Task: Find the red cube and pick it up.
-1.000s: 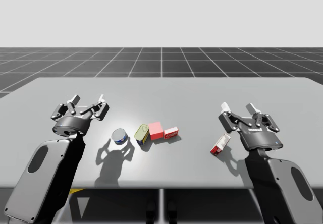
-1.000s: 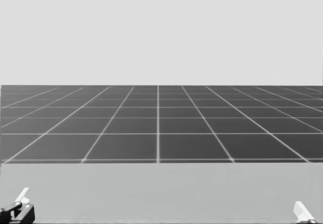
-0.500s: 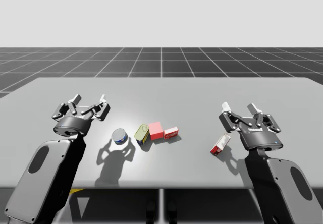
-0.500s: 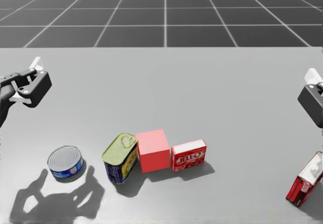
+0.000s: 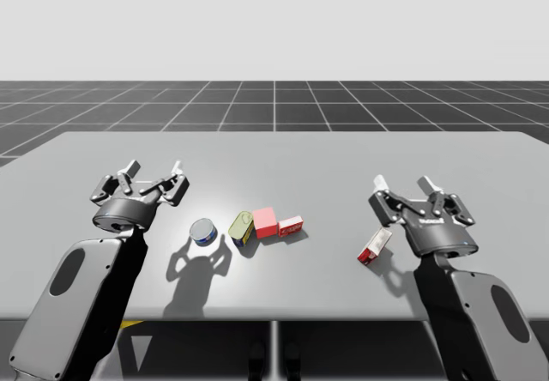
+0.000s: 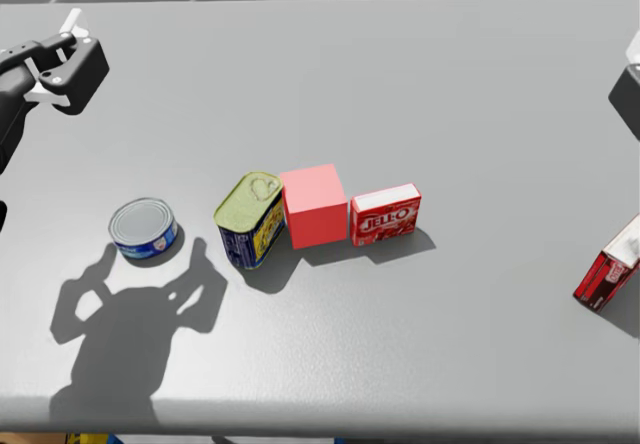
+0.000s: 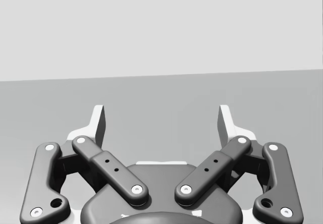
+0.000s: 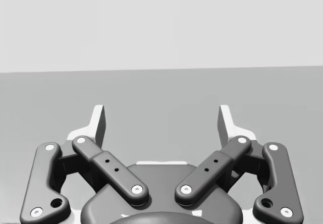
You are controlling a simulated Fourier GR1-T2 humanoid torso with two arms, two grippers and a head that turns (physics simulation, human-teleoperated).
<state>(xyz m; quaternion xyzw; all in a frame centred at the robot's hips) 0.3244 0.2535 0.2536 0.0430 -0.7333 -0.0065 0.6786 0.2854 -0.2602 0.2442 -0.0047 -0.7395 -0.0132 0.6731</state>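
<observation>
Two pincers spread wide above a grey worktop [image 6: 400, 84], the left pincer [image 5: 152, 175] over its left side and the right pincer [image 5: 403, 184] over its right. Red cube [image 6: 314, 205] resting near the middle of the worktop, well apart from both pincers, as the centre of a short row: a blue tin with an olive-green lid [image 6: 249, 218] leaning close against its left side, a small red box [image 6: 386, 214] just beside its right. Low round blue can [image 6: 143, 228] standing further left, apart from the tin. Second red box [image 6: 608, 276] tilted, near the right pincer.
</observation>
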